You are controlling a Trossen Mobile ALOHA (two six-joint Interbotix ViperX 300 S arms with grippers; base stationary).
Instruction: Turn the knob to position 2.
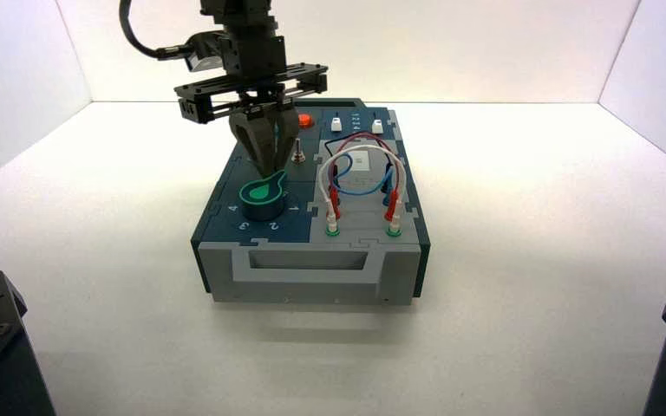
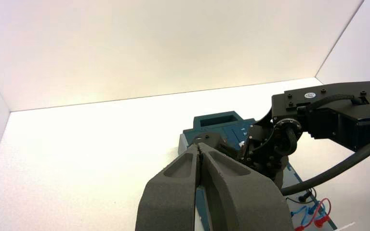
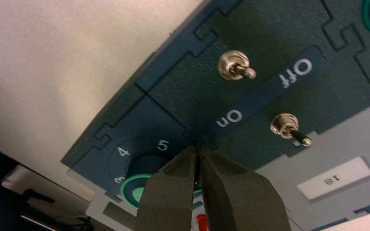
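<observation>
The knob (image 1: 263,198) is not yet gripped. The right hand (image 1: 270,172) hangs just above its far edge, over the tip of the green pointer, with the fingertips (image 3: 192,159) pressed together and nothing held. The numeral 2 (image 1: 273,225) is printed on the box's near side of the knob, beyond it from the hand.

To do the step well, the fingers would probably be opened and lowered astride the pointer. The wrist would then be rotated until the tip faces the 2. The descent is best kept centred on the knob, so that the toggle (image 1: 297,156) just beside the hand is not nudged.

The left hand (image 2: 200,147) is held away from the box, narrow and empty.
</observation>
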